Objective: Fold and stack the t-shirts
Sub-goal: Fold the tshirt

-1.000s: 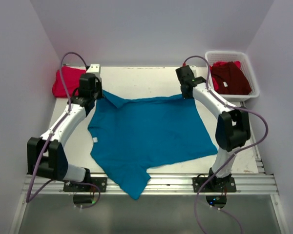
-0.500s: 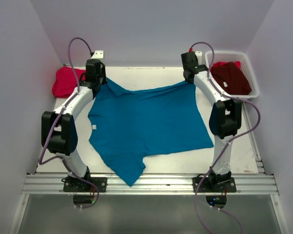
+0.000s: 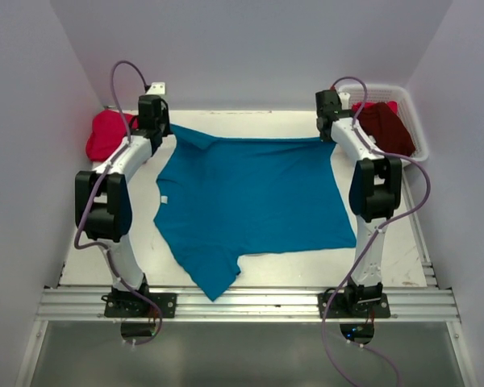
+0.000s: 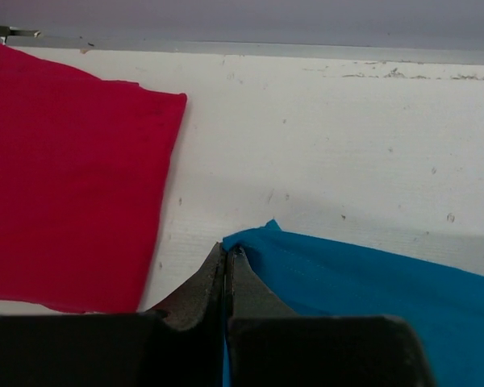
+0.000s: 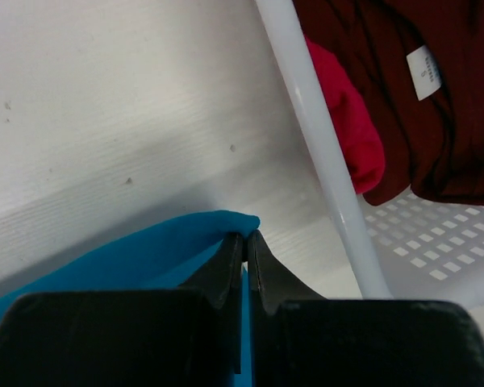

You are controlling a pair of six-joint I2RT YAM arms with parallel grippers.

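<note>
Teal shirt (image 3: 250, 205): spread flat over the middle of the bench (image 3: 250, 119), its far edge taut in a straight line between the two arms. One sleeve trails toward the near edge.
Left pincer (image 4: 226, 270): closed tight on the shirt's far left corner, with a peak of teal cloth showing just past the tips.
Right pincer (image 5: 245, 246): clamped the same way on the far right corner.
Why held so: I'd say the corners are drawn apart to take out slack, so the shirt lies smooth for folding.
Red shirt (image 4: 64, 169): folded flat at the far left, just beside the left pincer but apart from the teal cloth. It is probably the start of the stack.
Maroon shirt (image 5: 403, 89): bunched in the white basket (image 5: 315, 153), not yet folded.
Room: only a bare strip of bench lies beyond the far edge, and the basket rim is close on the right. The open space is toward the near side.
</note>
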